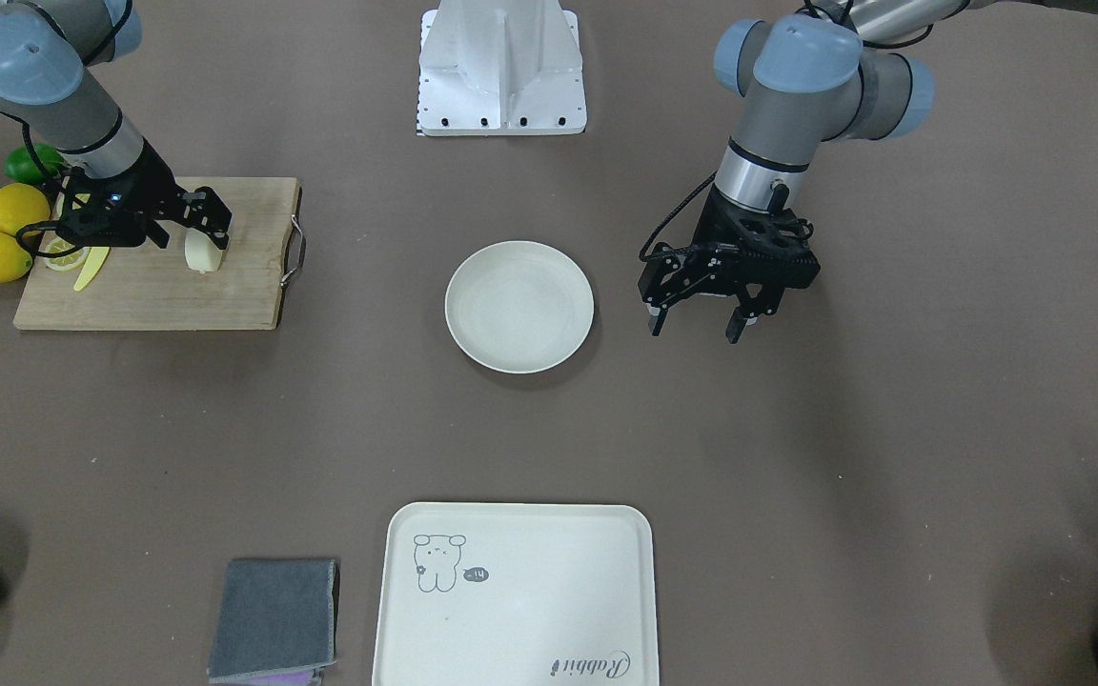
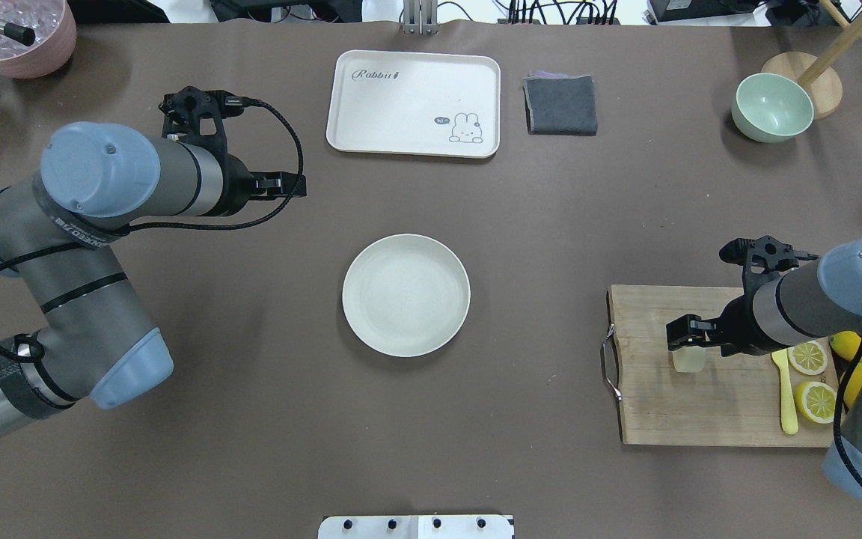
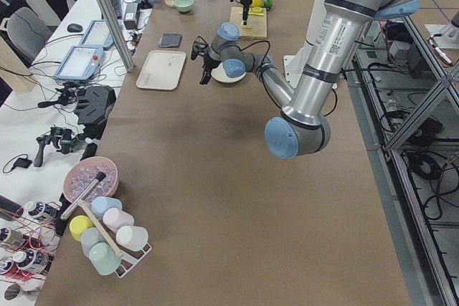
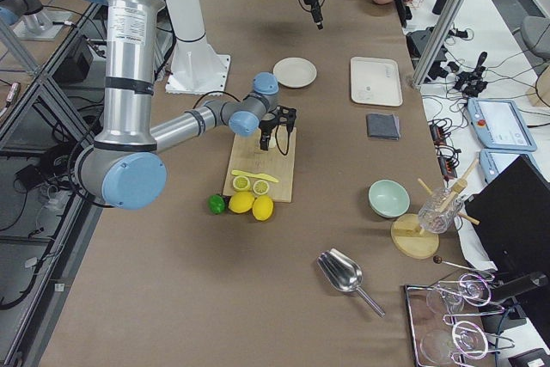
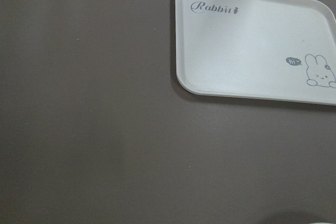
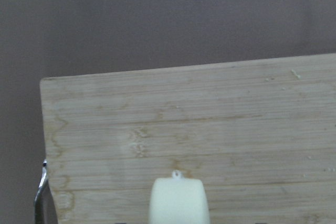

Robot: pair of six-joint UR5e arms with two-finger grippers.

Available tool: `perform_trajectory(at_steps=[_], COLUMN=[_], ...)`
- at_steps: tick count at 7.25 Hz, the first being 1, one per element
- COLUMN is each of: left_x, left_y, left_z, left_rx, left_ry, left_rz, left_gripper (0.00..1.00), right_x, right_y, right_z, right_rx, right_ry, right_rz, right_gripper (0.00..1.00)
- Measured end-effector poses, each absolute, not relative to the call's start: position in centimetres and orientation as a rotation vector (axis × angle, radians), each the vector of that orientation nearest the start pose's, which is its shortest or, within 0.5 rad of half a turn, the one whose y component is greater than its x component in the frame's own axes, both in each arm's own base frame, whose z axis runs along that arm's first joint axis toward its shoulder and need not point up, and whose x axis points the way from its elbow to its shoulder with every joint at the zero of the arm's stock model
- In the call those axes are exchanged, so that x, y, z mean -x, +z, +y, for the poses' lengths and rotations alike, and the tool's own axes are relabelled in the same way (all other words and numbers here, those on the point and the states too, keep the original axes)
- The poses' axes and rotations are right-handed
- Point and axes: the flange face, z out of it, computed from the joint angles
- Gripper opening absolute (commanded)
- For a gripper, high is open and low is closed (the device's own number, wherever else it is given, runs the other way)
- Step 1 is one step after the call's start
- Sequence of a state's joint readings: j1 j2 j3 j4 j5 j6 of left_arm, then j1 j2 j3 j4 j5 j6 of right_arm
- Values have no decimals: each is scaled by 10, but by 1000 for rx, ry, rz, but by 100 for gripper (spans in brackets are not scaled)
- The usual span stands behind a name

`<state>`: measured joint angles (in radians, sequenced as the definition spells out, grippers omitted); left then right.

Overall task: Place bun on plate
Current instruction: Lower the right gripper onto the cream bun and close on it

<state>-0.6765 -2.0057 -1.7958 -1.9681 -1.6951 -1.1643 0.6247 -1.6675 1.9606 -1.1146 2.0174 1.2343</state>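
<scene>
Front view first: the round off-white plate [image 1: 518, 306] sits bare, and the small pale cream bun [image 1: 203, 252] is well away from it. The bun is standing on edge on the light wooden cutting board [image 1: 177, 295], out on the plate's right-arm side. The right gripper [image 1: 194, 236] is down over the bun, but honestly I can't tell if it's actually pinching. The left gripper [image 1: 697, 324] hangs near the plate's other side, fingers spread wide, holding nothing.

Overhead: the board's metal loop handle [image 2: 607, 367] lies between bun and plate.

Side views: too small to say anything about the grip.

Left wrist cam: only a cream rectangular tray [image 5: 252, 51].

Right wrist cam: the bun pokes up at the bottom edge and the fingers are out of shot.

My worry is that the bun is smooth and on edge, so an off-centre squeeze could tip it or let it slip out short of the plate. If it's released on edge it might roll off the plate.
</scene>
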Motion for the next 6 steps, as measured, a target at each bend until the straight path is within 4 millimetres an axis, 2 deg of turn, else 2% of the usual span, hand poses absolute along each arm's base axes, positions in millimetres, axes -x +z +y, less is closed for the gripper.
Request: perform_trajectory(at_steps=[1, 4, 6], left_x=[-411, -411, -411], left_y=[269, 270, 270], left_z=[-485, -485, -485], left_rx=[-448, -448, -447], left_ry=[-178, -179, -178], left_rz=[964, 963, 963], left_gripper=[98, 98, 98], right_x=[327, 326, 304], right_y=[469, 459, 433], right_z=[-346, -346, -359], right_rx=[36, 27, 5], right_ry=[102, 98, 128], right_rz=[-849, -864, -908], right_gripper=[0, 0, 0])
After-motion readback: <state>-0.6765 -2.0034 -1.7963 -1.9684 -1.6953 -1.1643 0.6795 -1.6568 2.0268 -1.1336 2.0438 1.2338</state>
